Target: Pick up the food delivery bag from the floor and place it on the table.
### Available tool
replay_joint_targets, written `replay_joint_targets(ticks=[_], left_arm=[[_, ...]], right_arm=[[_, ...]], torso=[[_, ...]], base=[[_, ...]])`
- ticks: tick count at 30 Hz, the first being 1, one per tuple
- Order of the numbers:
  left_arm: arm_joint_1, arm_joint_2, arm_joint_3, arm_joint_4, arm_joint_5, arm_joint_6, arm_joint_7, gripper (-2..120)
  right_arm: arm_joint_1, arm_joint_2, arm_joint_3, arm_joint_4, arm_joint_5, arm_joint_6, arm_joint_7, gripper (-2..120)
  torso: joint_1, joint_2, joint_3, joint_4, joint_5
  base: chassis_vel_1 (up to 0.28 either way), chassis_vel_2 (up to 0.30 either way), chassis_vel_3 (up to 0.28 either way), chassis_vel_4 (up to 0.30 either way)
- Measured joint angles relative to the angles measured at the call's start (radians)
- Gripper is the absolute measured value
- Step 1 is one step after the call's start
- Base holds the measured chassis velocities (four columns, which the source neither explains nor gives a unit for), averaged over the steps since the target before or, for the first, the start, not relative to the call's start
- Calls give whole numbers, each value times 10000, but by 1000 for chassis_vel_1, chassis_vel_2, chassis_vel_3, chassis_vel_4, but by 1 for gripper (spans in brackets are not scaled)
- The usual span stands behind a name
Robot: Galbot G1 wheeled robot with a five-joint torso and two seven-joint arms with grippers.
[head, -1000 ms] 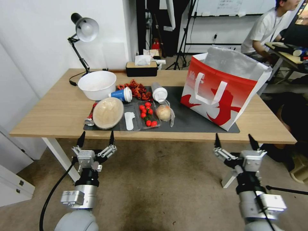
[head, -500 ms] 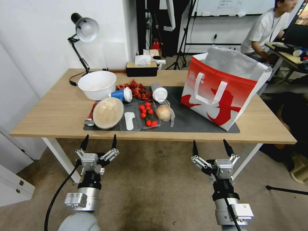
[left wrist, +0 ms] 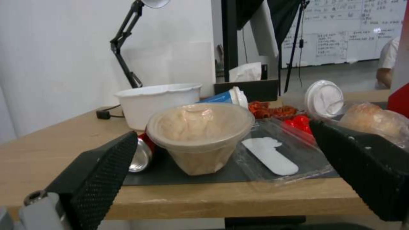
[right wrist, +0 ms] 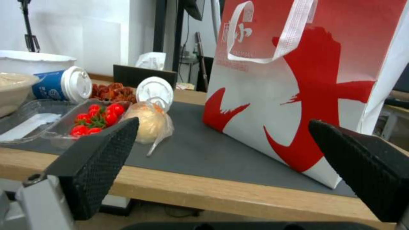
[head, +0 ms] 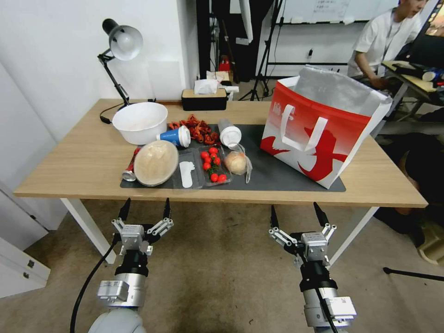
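Note:
The red-and-white food delivery bag [head: 319, 127] stands upright on the right part of the table [head: 78, 162], partly on the dark grey mat [head: 273, 173]; its top is open and shows silver foil lining. The right wrist view shows the food delivery bag [right wrist: 306, 80] close up, a white strap handle hanging on its face. My left gripper [head: 145, 209] hangs open below the table's front edge on the left. My right gripper [head: 296, 215] is open too, below the front edge near the middle, with nothing between its fingers.
On the mat lie a lidded bowl [head: 156, 163], a tray of cherry tomatoes [head: 212, 165], a bagged bun [head: 237, 163], two cups and red crayfish. A white bowl [head: 139, 121], a desk lamp [head: 118, 51] and a tissue box [head: 204, 98] stand behind. A seated person is at far right.
My right arm has swung left, from below the bag toward the middle of the table's front edge. The left gripper has dropped slightly. Both stay open; the bag has not moved.

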Motion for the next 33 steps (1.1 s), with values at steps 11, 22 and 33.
replay_joint_targets(ticks=[11, 22, 33], left_arm=[[-83, -8, 15, 76, 8, -2, -49, 100], [-79, -1, 10, 63, 1, 49, -72, 100], [-78, 1, 9, 58, -3, 55, -73, 100]], right_arm=[[1, -23, 33, -39, -103, 41, -71, 100], [3, -28, 40, -39, -106, 43, -74, 100], [2, -28, 46, -37, -106, 43, -74, 100]], torso=[[1, 0, 0, 0, 0], [0, 0, 0, 0, 0], [0, 0, 0, 0, 0]], base=[[0, 0, 0, 0], [0, 0, 0, 0], [0, 0, 0, 0]])
